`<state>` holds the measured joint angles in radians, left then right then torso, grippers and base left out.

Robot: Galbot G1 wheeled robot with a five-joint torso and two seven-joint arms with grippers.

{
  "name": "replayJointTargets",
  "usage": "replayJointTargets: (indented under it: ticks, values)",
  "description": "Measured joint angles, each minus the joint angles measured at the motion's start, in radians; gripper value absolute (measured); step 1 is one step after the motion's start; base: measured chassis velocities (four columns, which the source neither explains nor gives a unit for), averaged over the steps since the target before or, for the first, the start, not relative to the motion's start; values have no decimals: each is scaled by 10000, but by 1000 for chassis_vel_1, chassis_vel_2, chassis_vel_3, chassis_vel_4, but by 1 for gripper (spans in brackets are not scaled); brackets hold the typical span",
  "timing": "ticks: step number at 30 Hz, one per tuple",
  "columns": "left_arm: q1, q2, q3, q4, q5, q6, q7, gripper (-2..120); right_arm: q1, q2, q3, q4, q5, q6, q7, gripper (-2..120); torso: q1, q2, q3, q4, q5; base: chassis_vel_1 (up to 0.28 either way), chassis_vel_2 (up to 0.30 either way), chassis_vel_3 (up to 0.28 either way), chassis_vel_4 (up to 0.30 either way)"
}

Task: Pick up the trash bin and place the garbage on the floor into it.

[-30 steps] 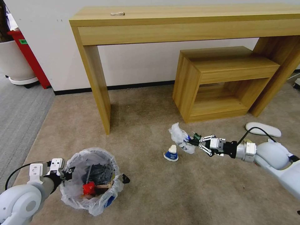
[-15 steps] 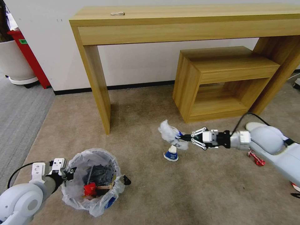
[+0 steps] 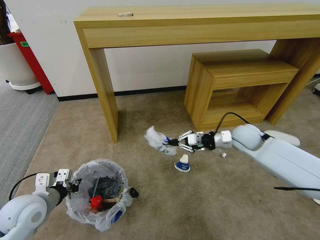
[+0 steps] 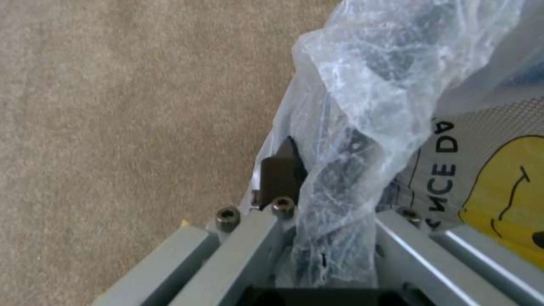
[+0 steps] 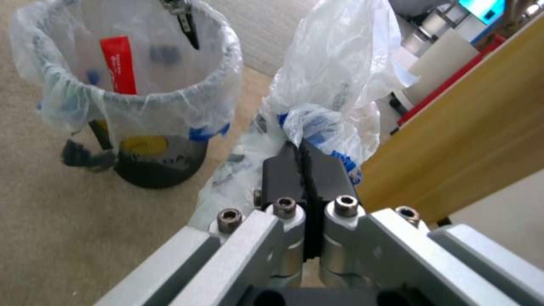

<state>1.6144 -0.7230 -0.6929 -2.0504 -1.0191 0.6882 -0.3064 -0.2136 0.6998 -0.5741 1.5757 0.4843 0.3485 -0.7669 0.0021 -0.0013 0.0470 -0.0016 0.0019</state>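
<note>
Right gripper (image 3: 171,142) pinches a crumpled wrapper (image 3: 156,140) above the floor (image 3: 200,200) — left gripper (image 3: 74,185) clamps the bin (image 3: 96,191) rim.

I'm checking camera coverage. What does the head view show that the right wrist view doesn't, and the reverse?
Head view alone: the blue-white paper cup on the carpet, the white slipper and the low wooden shelf. Right wrist view alone: the right hand's pads pressed together on the clear plastic wrapper. Both: the trash bin with its clear liner, the left hand at its rim, the red wrapper inside, and the held plastic wrapper.
</note>
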Motion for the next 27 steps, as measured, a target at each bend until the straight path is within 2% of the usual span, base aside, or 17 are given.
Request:
replayJointTargets:
  ticks: [14, 21, 27]
  values:
    - [-224, -400, 104, 150, 99, -33, 42, 0, 61, 1082, -550, -601, -20, 63, 33, 0, 0, 0, -2, -1, 4, 0, 0, 0, 0]
    - [-192, -1072, -114, 178, 265, -53, 68, 0, -192, 1780, -667, -901, -54, 87, 178, 0, 0, 0, -2, 1, 2, 0, 0, 0, 0]
    - [-215, -1232, -132, 300, 404, -85, 129, 0, -428, 1899, -677, -953, -23, 128, 326, 0, -1, 0, -2, -1, 5, 0, 0, 0, 0]
